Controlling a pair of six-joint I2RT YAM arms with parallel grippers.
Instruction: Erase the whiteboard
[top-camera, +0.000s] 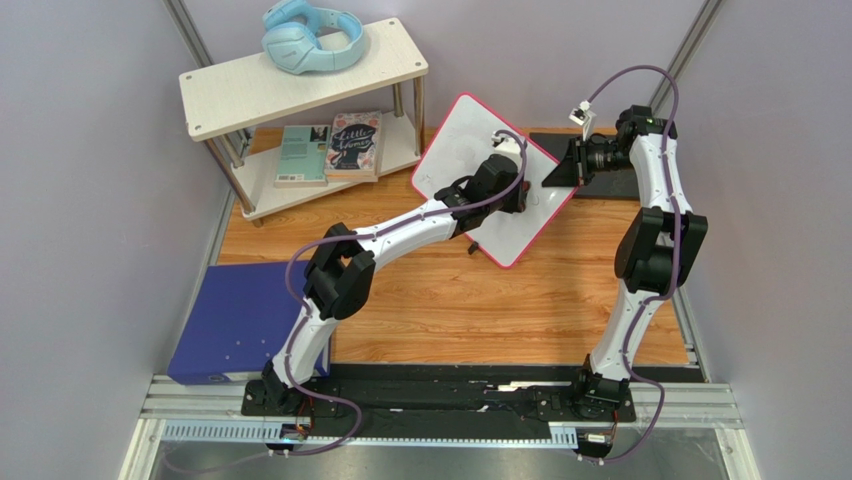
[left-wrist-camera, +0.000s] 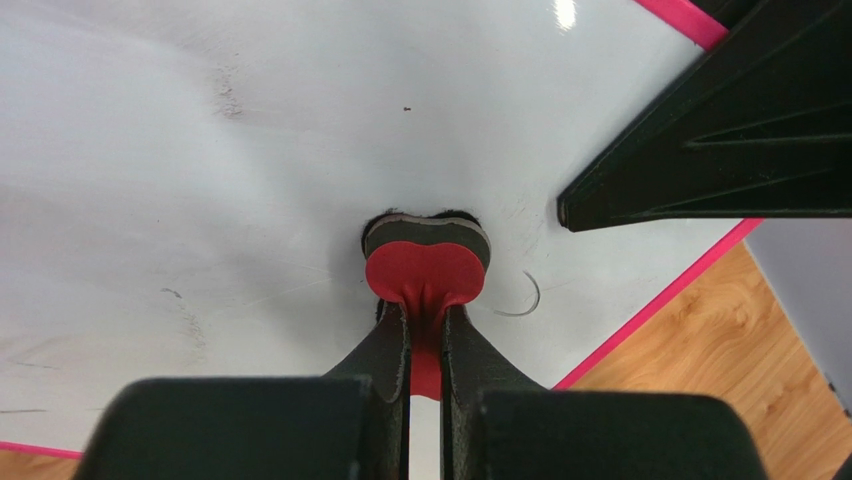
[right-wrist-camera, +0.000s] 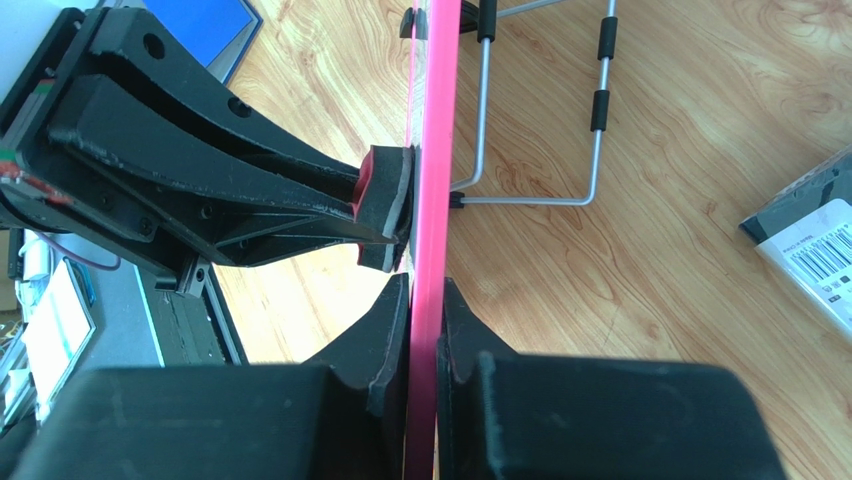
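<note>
The whiteboard (top-camera: 465, 150), a glossy white rectangle with a thin pink rim, stands tilted at the middle far part of the wooden table (top-camera: 480, 300), propped on a bent wire stand (right-wrist-camera: 596, 120); its face carries faint grey smears and one small curved black stroke (left-wrist-camera: 527, 298). Against that face presses an eraser (left-wrist-camera: 425, 268), a rounded red body backed with a dark felt pad; the left hand (left-wrist-camera: 425, 322) has its fingers pinched almost together on the eraser's thin red tab. The right hand (right-wrist-camera: 425, 300) clamps the board's pink edge between its matt black fingers. Farther off stand a pale two-tier shelf (top-camera: 300, 80) with light blue headphones (top-camera: 310, 38) on top and books (top-camera: 330, 150) below; a blue-purple binder (top-camera: 245, 320) lies at the near left.
</note>
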